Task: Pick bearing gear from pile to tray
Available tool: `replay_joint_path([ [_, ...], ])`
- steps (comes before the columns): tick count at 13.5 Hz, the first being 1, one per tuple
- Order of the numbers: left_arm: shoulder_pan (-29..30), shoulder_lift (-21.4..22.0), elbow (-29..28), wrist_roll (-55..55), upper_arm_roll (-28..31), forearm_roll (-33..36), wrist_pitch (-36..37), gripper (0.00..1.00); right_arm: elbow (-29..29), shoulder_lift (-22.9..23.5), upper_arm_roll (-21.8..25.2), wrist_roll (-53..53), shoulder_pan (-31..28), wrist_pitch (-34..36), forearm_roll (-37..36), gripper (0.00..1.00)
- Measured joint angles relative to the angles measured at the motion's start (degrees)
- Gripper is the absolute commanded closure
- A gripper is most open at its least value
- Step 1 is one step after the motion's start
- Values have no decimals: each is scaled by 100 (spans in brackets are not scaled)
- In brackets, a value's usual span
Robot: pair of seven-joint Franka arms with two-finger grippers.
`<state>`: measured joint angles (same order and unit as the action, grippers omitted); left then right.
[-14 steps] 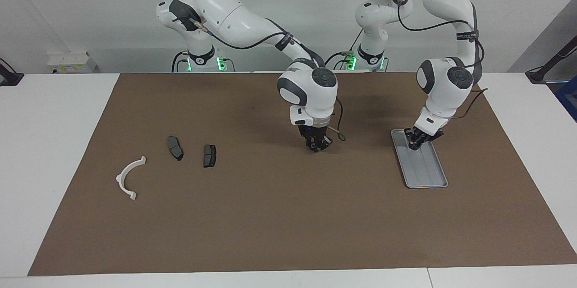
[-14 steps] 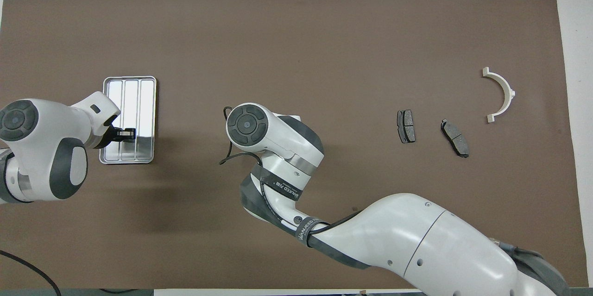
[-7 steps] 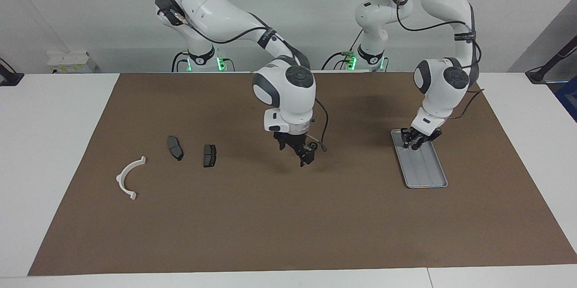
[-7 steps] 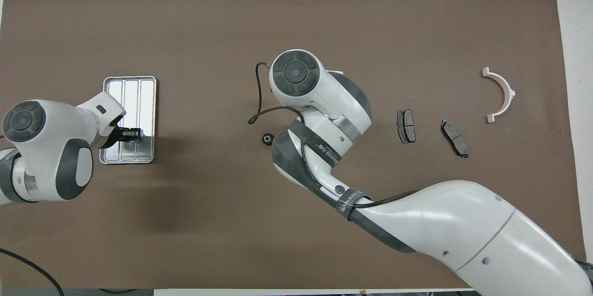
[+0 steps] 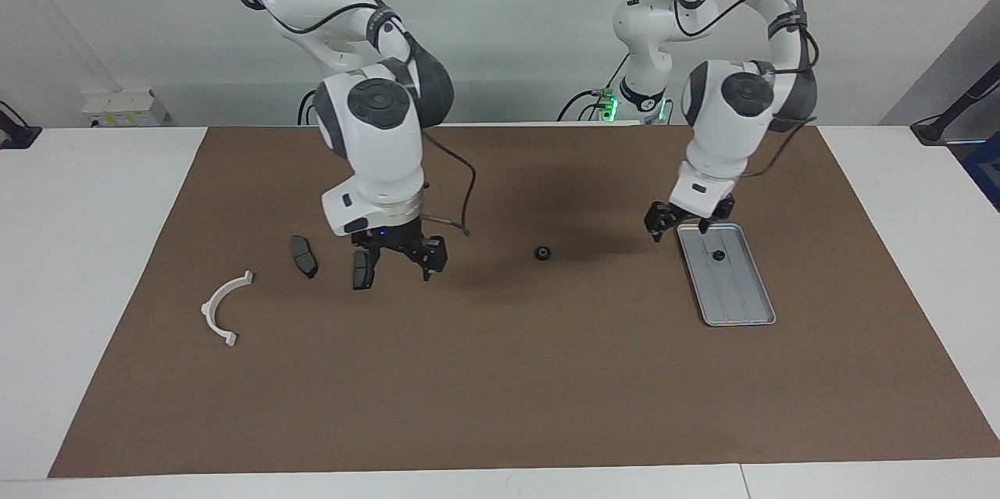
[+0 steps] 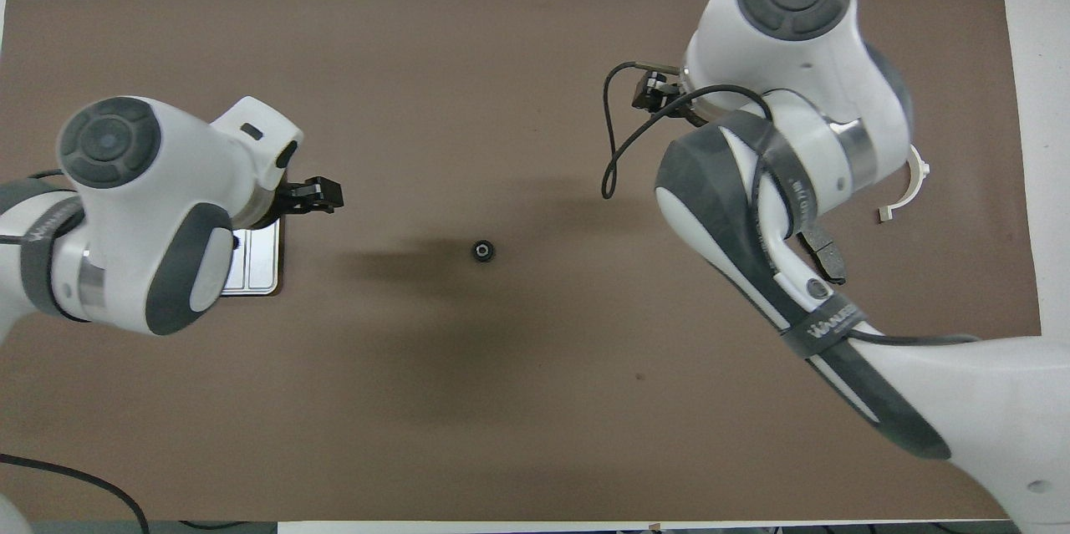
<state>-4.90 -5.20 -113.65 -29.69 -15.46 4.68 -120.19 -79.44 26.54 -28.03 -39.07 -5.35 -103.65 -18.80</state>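
Now two small black bearing gears are in sight. One bearing gear (image 5: 716,254) lies inside the tray (image 5: 742,311), on the part of its floor nearer the robots; the silver tray sits on the brown mat (image 5: 500,374) toward the left arm's end of the desk (image 5: 94,249). The other bearing gear (image 5: 542,253) rests alone on the mat about midway between the two arms, well apart from the tray.

The left hand (image 5: 676,221) hangs in the air over the mat just beside the tray's inner long side, its fingers spread apart and gripping nothing. The right hand (image 5: 400,259) hovers high over the pile, its fingers also spread wide and empty, near one dark brake pad (image 5: 361,270). A second brake pad (image 5: 304,256) lies beside it, and the white curved bracket (image 5: 223,309) lies farther toward the right arm's end of the desk.
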Motion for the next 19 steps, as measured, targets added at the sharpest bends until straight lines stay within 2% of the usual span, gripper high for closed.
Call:
replay_joint_path([
  [4, -1059, -111, -14, -1303, -24, 13, 5, 0, -3, -137, -4, 1853, -837, 246, 31, 0],
  [8, -1542, -712, -35, -2112, -20, 126, -418, 0, -13, -202, -8, 2592, -1156, 277, 134, 0],
  [11, -1611, -1089, -35, -2314, -19, 134, -944, 0, -18, -207, -17, 2755, -1164, 284, 136, 0],
  [16, -1624, -1398, -31, -2338, -12, 136, -1505, 0, -20, -317, 1, 3201, -1156, 317, 142, 0],
  [18, -1625, -1507, -29, -2339, -6, 149, -1625, 0, -27, -515, 355, 3429, -935, 371, 372, 0],
  [19, -1625, -1539, -29, -2339, -5, 163, -1637, 0, -45, -663, 871, 3603, -582, 407, 652, 0],
])
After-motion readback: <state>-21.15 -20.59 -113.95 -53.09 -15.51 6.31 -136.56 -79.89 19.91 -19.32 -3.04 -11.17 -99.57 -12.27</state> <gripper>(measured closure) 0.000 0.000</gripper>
